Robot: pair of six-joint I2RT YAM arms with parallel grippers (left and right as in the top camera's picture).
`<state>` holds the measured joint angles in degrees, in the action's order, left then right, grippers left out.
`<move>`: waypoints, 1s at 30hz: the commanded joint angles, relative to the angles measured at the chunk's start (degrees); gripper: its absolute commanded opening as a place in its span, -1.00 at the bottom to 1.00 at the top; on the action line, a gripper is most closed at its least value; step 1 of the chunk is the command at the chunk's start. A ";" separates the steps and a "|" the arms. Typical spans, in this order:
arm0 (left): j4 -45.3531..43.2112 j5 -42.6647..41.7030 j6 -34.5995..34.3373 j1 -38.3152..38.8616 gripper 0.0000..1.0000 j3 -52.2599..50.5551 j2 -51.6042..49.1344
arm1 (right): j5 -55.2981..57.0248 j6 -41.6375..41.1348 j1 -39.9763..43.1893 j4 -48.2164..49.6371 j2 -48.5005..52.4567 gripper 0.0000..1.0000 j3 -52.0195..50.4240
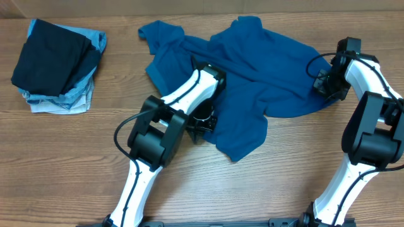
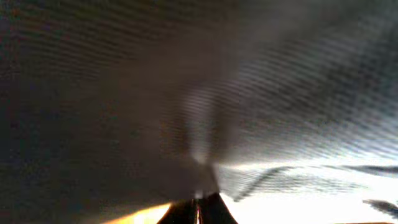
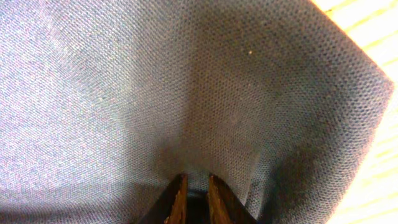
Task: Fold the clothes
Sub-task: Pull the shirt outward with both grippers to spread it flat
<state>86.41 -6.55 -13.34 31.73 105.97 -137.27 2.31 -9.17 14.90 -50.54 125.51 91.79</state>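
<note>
Overhead, a crumpled royal-blue thin-fabric T-shirt (image 1: 252, 63) sprawls on the wooden table (image 1: 76, 164); left wrist view, left fingers (image 2: 183, 216) clenched on its cloth; right wrist view, right fingers (image 3: 177, 196) barely parted, grip unclear, so flattening apparently comes before any fold.

A wood-grain table (image 1: 265, 189) (brown, evenly lit) fills the whole overhead view

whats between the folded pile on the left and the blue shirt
Nothing but bare wooden table separates the folded pile from the blue T-shirt, seen overhead.
</note>
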 commanded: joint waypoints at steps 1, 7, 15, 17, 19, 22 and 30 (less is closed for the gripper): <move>-0.98 0.55 0.48 0.09 -0.92 3.06 5.27 | 2.95 0.20 0.61 0.15 4.07 -0.64 -2.67; -14.69 -1.90 1.62 10.93 -0.92 2.47 3.78 | 2.56 0.20 0.61 0.24 4.04 -0.64 -2.67; -21.66 -4.61 0.42 10.99 -0.92 2.47 3.02 | 1.44 0.20 0.61 0.35 4.07 -0.64 -2.67; -24.24 -6.34 -0.98 11.08 -0.92 2.47 3.02 | 1.46 0.20 0.61 0.33 4.07 -0.64 -2.67; -23.37 -6.64 -1.99 11.34 -0.92 2.47 2.43 | 1.46 0.22 0.61 0.37 4.07 -0.64 -2.67; -21.05 -8.55 -2.80 10.93 -0.92 2.54 -0.24 | 1.46 0.22 0.61 0.59 4.07 -0.64 -2.67; -4.63 -12.28 1.79 5.18 -0.92 2.51 -6.32 | 1.49 0.39 0.61 0.09 4.07 -0.64 -2.67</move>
<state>76.44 -23.70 -15.20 37.69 109.56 -138.50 1.93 -9.15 14.90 -50.43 125.51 91.79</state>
